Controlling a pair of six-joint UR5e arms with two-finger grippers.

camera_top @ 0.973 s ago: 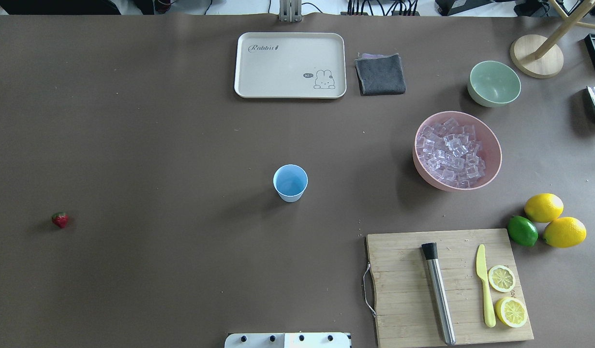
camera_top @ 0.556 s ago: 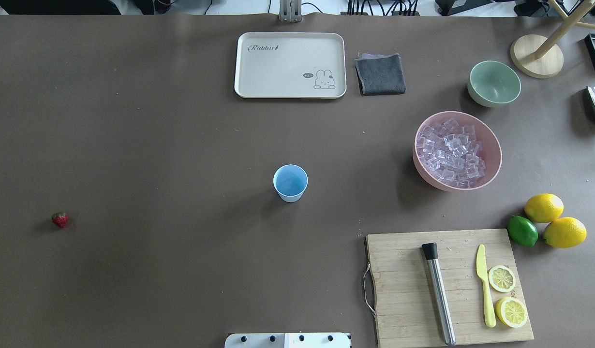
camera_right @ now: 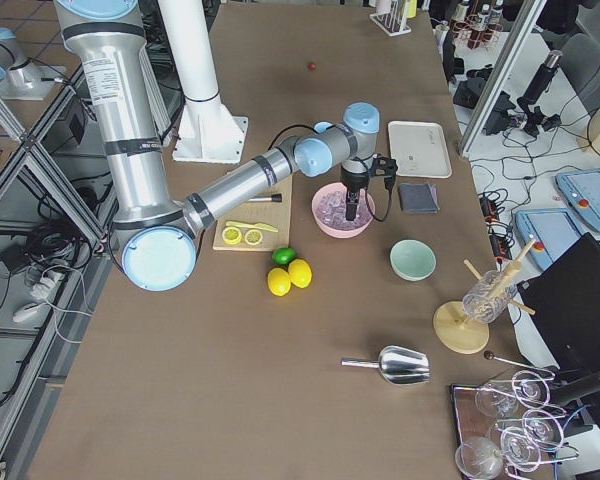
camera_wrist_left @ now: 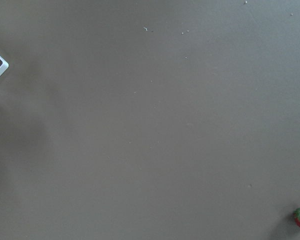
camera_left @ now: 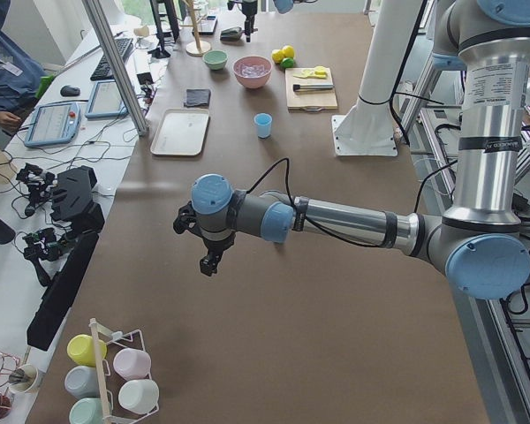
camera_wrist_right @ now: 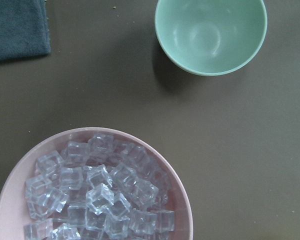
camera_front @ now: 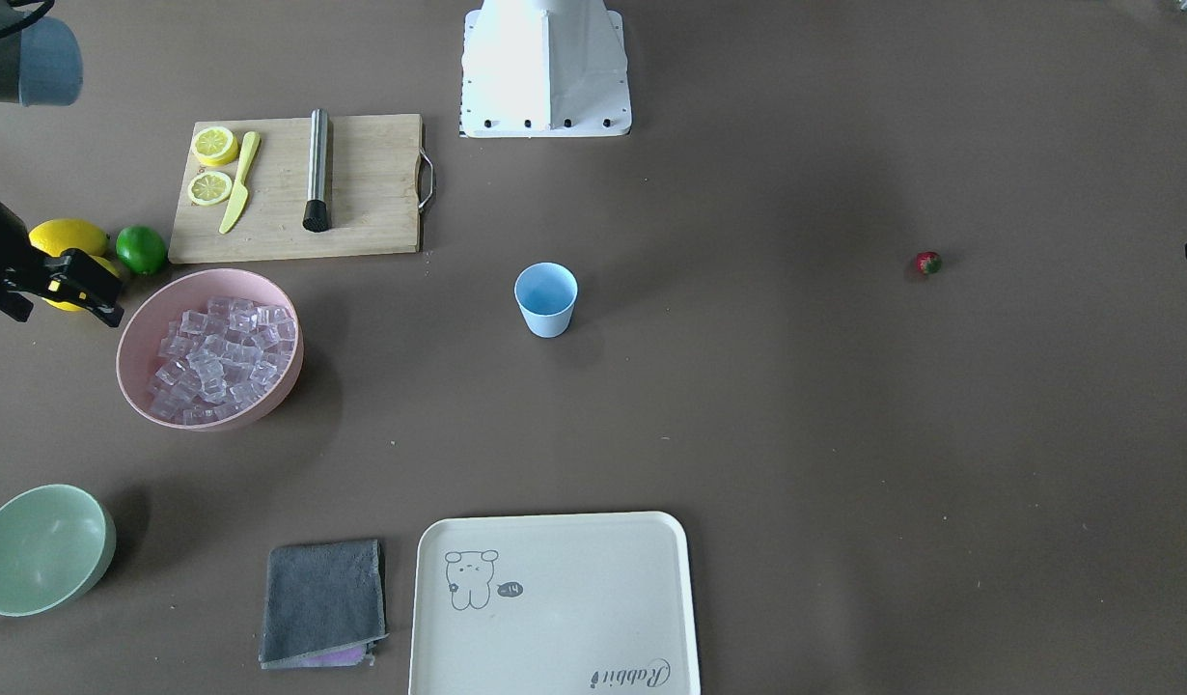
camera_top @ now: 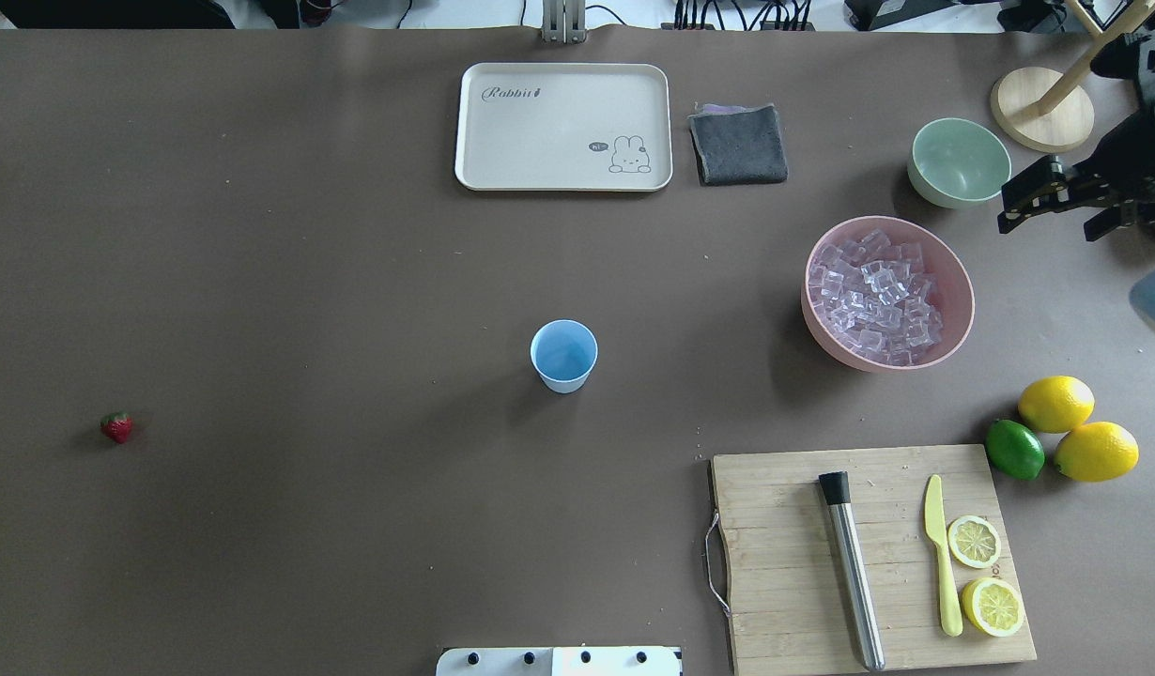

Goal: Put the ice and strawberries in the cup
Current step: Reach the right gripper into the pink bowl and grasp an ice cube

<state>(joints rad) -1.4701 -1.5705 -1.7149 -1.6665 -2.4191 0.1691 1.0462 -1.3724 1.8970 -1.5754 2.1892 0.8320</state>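
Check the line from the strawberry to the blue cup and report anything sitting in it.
Nothing visible. Only bare table lies between the strawberry and the cup; the pink bowl, board and tray sit off that line.

Two arms off one white pedestal [camera_front: 545,68]; square foot plate, a row of dark screw heads along its edge.

Left arm [camera_left: 353,221]: silver-grey metal tubes, a light blue round cap on each joint, dark grey bands where tube meets joint. A black cable runs along the forearm and loops free near the wrist. Printed label on the upright tube (too small to read).

Right arm [camera_right: 240,185]: same build, same blue caps, black cable looped by the wrist.

Left gripper [camera_left: 208,263]: black, angular. Right gripper [camera_top: 1044,225]: black too, with a yellow lemon showing behind it.
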